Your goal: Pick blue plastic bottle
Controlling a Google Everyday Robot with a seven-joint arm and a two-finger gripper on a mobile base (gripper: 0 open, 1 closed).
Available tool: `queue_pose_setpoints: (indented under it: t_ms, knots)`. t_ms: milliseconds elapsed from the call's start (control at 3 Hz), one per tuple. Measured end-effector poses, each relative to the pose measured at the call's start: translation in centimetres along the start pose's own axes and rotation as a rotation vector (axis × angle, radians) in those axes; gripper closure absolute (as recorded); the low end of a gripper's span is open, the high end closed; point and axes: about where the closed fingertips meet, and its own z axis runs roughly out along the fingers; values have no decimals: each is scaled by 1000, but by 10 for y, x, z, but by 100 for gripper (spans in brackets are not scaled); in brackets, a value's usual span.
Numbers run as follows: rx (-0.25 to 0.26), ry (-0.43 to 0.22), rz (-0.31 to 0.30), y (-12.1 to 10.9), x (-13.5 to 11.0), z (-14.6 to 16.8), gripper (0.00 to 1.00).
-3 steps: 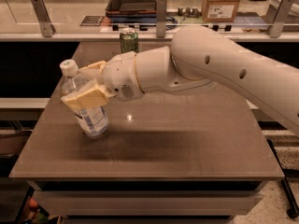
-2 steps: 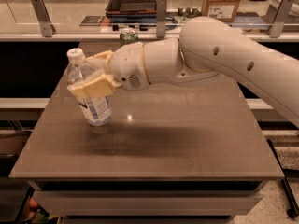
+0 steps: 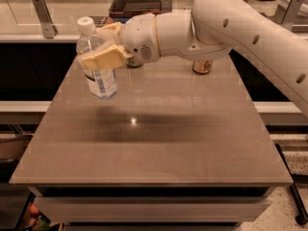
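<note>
Camera view: grey-brown stone-look rectangular table (image 3: 192, 143) fills the middle of the scene. Bulky white robot arm (image 3: 250, 30) reaches in from the right, across the far half of the tabletop. The two-finger gripper with tan pads (image 3: 94, 47) sits over the far-left part of the table, clenched around the clear bluish plastic bottle with white screw cap and striped label (image 3: 102, 83). One pad crosses the bottle's near side just below the shoulder, the other lies behind it. Bottle is roughly upright, leaning slightly; its base appears clear of the surface, with a dark shadow band on the table nearer the camera. Gold-brown can (image 3: 202, 67) stands at the far edge, top hidden by the arm. A green can (image 3: 134, 62) barely shows behind the wrist. Dark tray (image 3: 139, 1) on the counter beyond
</note>
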Motion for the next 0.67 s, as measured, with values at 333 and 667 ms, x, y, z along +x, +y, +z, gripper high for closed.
queue_pose_setpoints:
  t_ms: [333, 667]
  knots:
    - [1, -11, -73, -20, -29, -4, 100]
    - [14, 2, -133, -26, -57, -10, 100]
